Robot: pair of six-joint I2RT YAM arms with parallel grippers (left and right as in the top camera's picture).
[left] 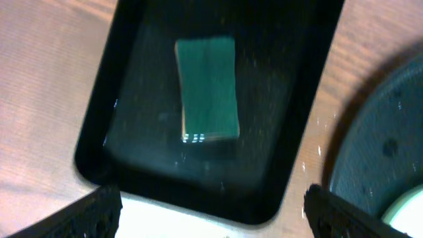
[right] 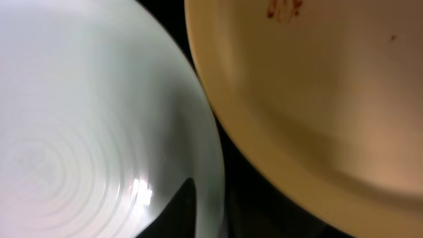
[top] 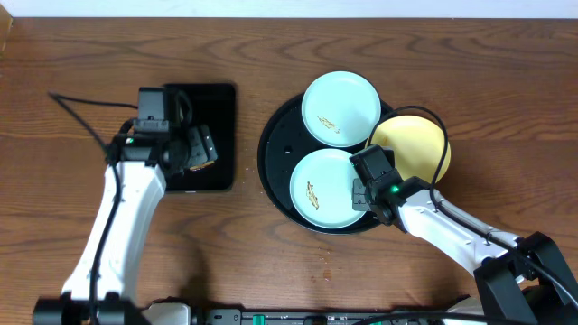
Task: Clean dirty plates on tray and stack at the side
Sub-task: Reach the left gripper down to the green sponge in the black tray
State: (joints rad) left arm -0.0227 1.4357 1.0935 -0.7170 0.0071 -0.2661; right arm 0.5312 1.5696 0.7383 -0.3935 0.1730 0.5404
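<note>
- Two mint plates smeared orange-brown; yellow plate overhangs tray.
- Right end effector at one mint plate's rim, grip unreadable; left end effector apart.

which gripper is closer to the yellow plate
Right. The right gripper hangs at the yellow plate's rim, over the round tray. The left gripper is far across the table, above the small tray holding the sponge.
</note>
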